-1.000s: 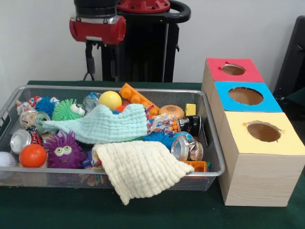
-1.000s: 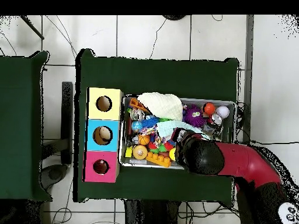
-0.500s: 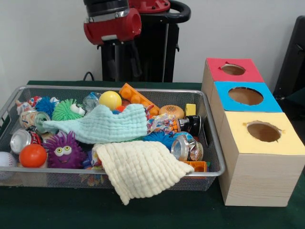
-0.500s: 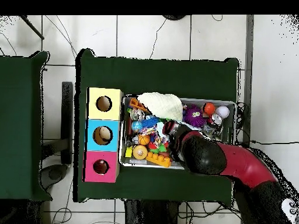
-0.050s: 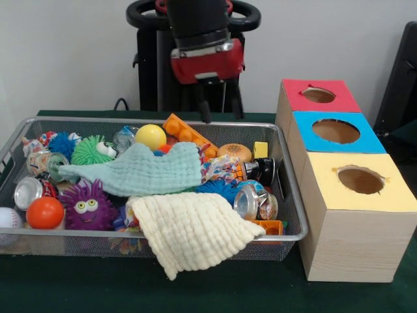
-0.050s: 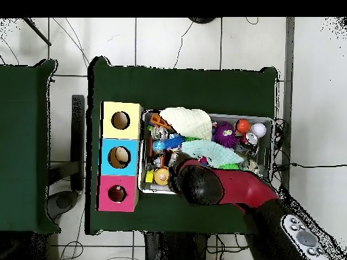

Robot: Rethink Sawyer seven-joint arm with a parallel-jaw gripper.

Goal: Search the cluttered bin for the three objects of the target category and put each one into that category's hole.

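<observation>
The bin is a wire mesh basket on the green bench, and it stands just beside 3 boxes in a row. I count 1 red box, 1 blue box and 1 yellow box, each with 1 round hole on top. In the overhead view something pale shows inside the hole of the blue box; what it is I cannot tell.

Inside the bin there are 2 cloths: 1 cream cloth that hangs over the near rim, and 1 mint cloth that lies across the middle. I count 3 crushed cans: 2 at the left end and 1 at the right. There are 3 smooth balls: 1 yellow ball, 1 orange ball and 1 white baseball at the left edge. There are 4 clearly visible spiky toys: 1 purple, 1 green and 2 blue. 1 orange block lies at the far rim.

The hand hangs above the far rim, near the orange block; its 2 fingers stand apart with nothing between them. Compared with 0.5 s ago, the arm moved toward the boxes and came lower. The things in the bin did not move.
</observation>
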